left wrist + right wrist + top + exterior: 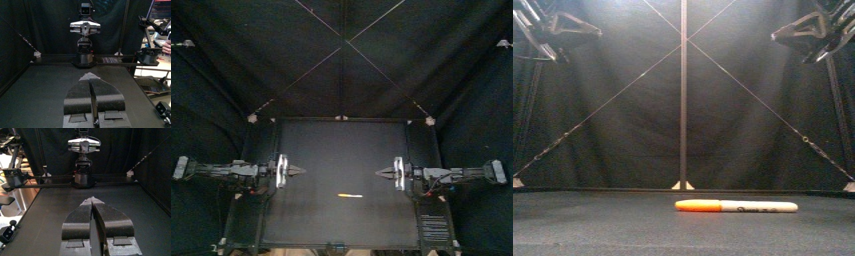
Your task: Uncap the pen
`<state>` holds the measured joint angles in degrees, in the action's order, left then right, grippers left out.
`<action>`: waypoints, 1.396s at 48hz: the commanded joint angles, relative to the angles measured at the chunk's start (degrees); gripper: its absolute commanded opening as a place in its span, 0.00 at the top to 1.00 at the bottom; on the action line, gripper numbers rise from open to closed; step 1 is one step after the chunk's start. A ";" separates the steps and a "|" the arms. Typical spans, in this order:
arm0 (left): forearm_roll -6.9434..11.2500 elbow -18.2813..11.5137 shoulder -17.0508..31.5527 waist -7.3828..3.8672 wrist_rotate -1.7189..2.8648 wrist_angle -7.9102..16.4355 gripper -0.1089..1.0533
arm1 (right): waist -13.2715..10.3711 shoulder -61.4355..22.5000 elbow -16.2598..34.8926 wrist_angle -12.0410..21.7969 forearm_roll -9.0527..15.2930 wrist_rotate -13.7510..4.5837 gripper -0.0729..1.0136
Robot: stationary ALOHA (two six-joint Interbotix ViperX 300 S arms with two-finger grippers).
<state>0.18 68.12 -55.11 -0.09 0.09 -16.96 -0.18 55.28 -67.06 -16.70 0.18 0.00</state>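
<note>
The left hand (298,172) and right hand (382,172) are both pressed together and empty. They hang above the surface (331,145), one to either side of the pen (736,206) and a little behind it. The pen lies flat, its orange cap (698,205) toward the left hand and its white barrel (763,207) toward the right. It looks light, stiff and smooth — likely to roll or slip. I'd pinch the barrel with one hand and the cap with the other, then pull straight apart. Nothing else lies near the pen — both approaches look open.
</note>
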 commanded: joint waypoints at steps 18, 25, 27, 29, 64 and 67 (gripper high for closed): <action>0.18 -4.83 19.60 3.87 -0.26 -1.14 0.91 | 1.58 -24.61 7.21 1.49 -3.60 -1.05 0.93; 0.18 -6.15 24.61 4.04 -0.35 -0.97 0.89 | 4.04 -33.75 9.93 4.83 -10.46 -1.76 0.89; 0.09 -6.42 25.66 4.04 -0.44 -0.88 0.88 | 4.83 -35.60 10.63 5.98 -11.87 -1.67 0.85; 0.09 -6.50 26.54 4.13 -0.35 -0.88 0.86 | 5.36 -37.27 11.25 7.12 -13.10 -1.67 0.80; 0.09 -8.35 33.57 3.96 -0.44 -0.70 0.34 | 8.35 -53.88 16.17 13.45 -15.03 -1.67 0.21; 0.09 -8.35 33.57 3.87 -0.44 -0.79 0.31 | 8.35 -54.67 16.44 13.62 -15.03 -1.67 0.21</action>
<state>0.26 61.26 -21.45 3.87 -0.26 -17.49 8.53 0.18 -51.86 -3.08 -14.85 -1.85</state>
